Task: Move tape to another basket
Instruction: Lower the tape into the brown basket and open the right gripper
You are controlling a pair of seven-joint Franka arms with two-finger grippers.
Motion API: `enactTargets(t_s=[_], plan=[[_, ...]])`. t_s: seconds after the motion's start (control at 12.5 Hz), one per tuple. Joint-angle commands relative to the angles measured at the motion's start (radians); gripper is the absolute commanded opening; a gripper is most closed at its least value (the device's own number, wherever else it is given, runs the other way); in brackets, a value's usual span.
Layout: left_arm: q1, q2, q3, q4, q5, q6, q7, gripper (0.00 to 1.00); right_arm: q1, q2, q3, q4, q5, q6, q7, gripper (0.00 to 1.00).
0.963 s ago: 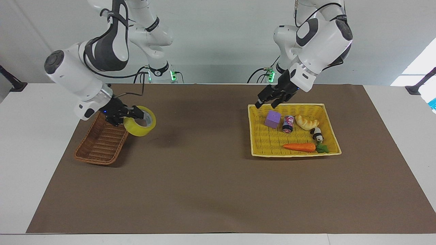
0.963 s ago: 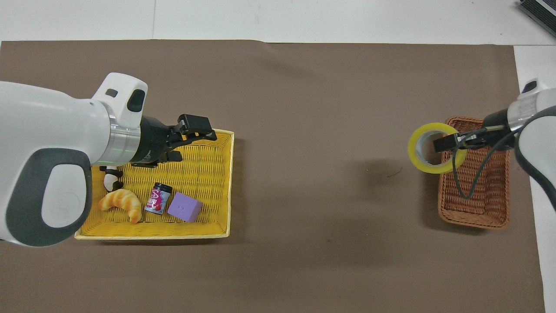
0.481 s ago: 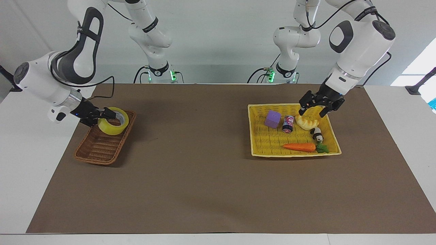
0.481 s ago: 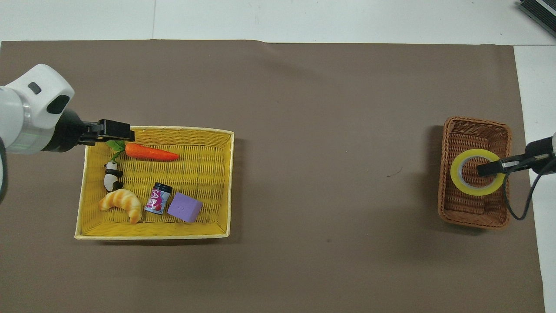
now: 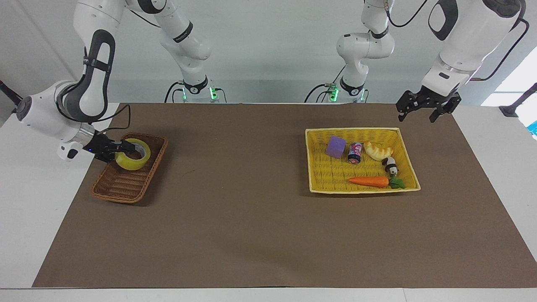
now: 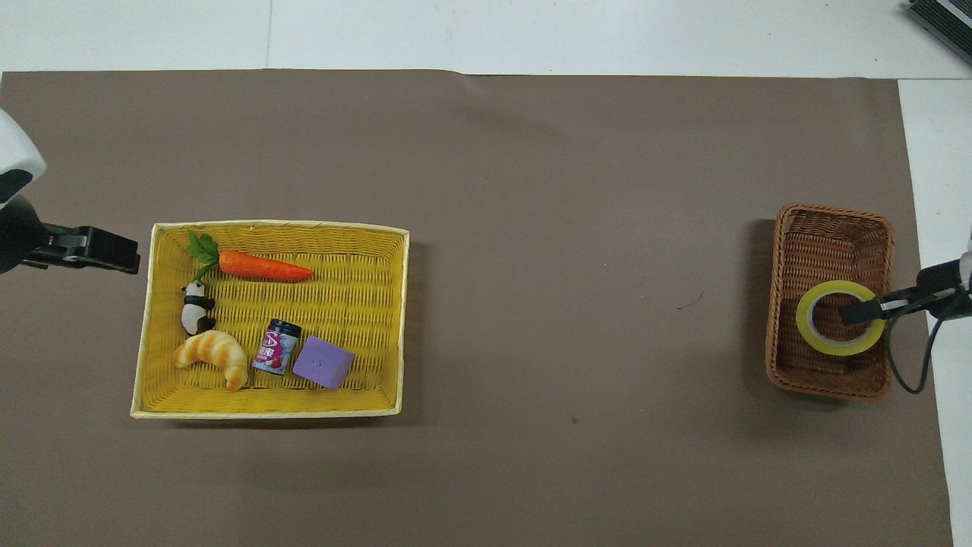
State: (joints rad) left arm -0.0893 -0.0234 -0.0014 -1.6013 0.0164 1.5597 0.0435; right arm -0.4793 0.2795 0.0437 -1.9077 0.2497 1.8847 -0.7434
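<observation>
Brown paper covers your tabletop (image 5: 268, 235), with white walls above it in the facing view. At the left of that frame your right gripper (image 5: 124, 147) has its jaws pinching the wall of the tape (image 5: 132, 154), one finger inside the core ring and one outside. The tape sits low inside the brown wicker basket (image 5: 126, 184), in the half nearer the robots; whether it rests on the basket floor you cannot tell. In the overhead view the same gripper (image 6: 866, 311) reaches in from the right edge over the tape (image 6: 816, 338) and basket (image 6: 828, 235).

At the upper right of the facing view your left gripper (image 5: 423, 110) hangs over bare paper with its jaws spread, holding nothing, just off the corner of the yellow basket (image 5: 312, 167). That basket holds a carrot (image 5: 369, 181), a croissant (image 5: 378, 151), a purple block (image 5: 336, 147), a small can (image 5: 355, 152) and a panda figure (image 5: 392, 166).
</observation>
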Motion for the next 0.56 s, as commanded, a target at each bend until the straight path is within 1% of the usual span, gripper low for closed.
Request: enactTargets(t_s=[0.0, 0.08, 0.16, 0.24, 0.32, 0.48], plan=[[0.013, 0.031, -0.009, 0.049, 0.011, -0.041, 0.048, 1.00, -0.004, -0.003, 0.013, 0.001, 0.003, 0.019, -0.004, 0.00], [0.023, 0.023, -0.008, 0.034, 0.010, -0.041, 0.053, 1.00, -0.002, 0.010, 0.013, 0.001, 0.003, 0.022, -0.005, 0.05], [0.035, 0.025, -0.008, 0.034, 0.010, -0.043, 0.052, 1.00, -0.002, 0.018, 0.013, 0.001, 0.003, 0.022, -0.005, 0.25], [0.036, 0.025, -0.008, 0.035, 0.010, -0.043, 0.044, 1.00, -0.001, 0.020, 0.013, 0.002, 0.003, 0.024, -0.004, 0.58], [0.037, 0.025, -0.008, 0.035, 0.010, -0.043, 0.044, 1.00, 0.002, 0.026, 0.015, 0.012, 0.003, 0.020, 0.002, 1.00], [0.039, 0.025, -0.008, 0.035, 0.010, -0.043, 0.044, 1.00, 0.004, 0.032, 0.018, 0.041, 0.003, 0.019, 0.021, 1.00]])
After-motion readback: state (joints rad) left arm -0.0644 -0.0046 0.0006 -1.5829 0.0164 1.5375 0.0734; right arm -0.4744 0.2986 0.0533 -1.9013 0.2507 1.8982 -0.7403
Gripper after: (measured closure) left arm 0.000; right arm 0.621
